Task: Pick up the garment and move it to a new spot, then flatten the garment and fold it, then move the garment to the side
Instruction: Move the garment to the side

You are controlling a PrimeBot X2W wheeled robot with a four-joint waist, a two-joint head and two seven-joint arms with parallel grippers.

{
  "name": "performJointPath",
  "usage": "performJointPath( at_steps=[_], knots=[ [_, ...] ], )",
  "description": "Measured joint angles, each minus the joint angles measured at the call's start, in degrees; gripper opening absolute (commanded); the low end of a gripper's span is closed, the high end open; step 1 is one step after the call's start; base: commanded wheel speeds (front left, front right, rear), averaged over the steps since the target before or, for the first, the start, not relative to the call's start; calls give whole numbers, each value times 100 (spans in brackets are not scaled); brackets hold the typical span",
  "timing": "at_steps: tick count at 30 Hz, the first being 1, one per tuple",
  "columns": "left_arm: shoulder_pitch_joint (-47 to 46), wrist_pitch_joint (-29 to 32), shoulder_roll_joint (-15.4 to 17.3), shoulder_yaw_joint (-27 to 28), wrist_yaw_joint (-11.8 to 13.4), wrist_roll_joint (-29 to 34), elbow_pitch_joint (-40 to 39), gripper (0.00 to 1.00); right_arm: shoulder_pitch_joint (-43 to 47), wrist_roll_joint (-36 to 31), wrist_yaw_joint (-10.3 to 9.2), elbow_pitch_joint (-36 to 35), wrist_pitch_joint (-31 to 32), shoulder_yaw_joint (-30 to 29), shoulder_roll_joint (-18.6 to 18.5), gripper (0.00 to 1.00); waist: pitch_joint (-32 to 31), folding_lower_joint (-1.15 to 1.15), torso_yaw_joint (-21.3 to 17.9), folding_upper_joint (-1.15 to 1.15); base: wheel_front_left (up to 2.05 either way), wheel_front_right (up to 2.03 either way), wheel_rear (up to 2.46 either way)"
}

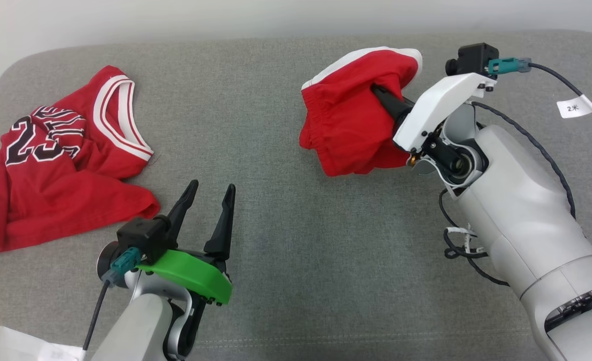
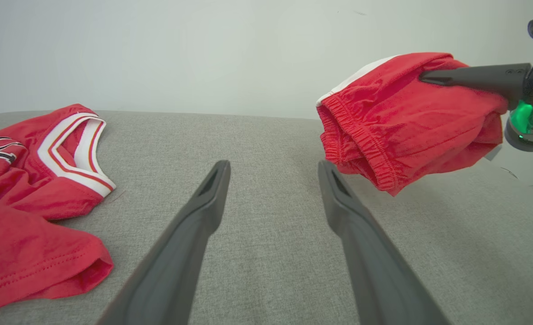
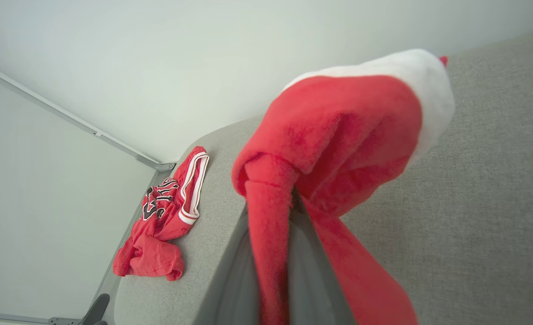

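The right gripper (image 1: 379, 93) is clamped on a pair of red shorts (image 1: 346, 120) with white trim, holding them bunched in the air above the grey cushion (image 1: 296, 225). The left gripper (image 1: 210, 193) hangs with its fingers spread, empty, near a crumpled red jersey (image 1: 60, 160).

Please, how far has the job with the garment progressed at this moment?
Done: the red shorts are picked up, clear of the grey cushion. In hand: the right pincer is shut on them and holds them bunched in the air; the left pincer hovers open and empty. Left: setting them down at a new spot, flattening, folding, moving aside. The red jersey lies crumpled, untouched.
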Motion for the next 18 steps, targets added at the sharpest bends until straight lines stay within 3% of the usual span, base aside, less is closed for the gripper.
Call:
performJointPath(
  at_steps=[6, 12, 18],
  knots=[
    [4, 0, 3, 20, 2, 1, -51, 100, -47, -68, 20, -37, 372, 235, -119, 0, 91, 0, -23, 0, 0, 0, 0],
    [5, 1, 60, 33, 5, 4, -144, 100, -173, -369, 48, 267, 424, 164, -1061, 0, 295, 0, -68, 0, 0, 0, 0],
    [2, 52, 196, 63, 7, 27, -256, 100, -513, -499, 49, 352, 409, 68, -1560, 0, 556, 0, -120, 0, 0, 0, 0]
  ],
)
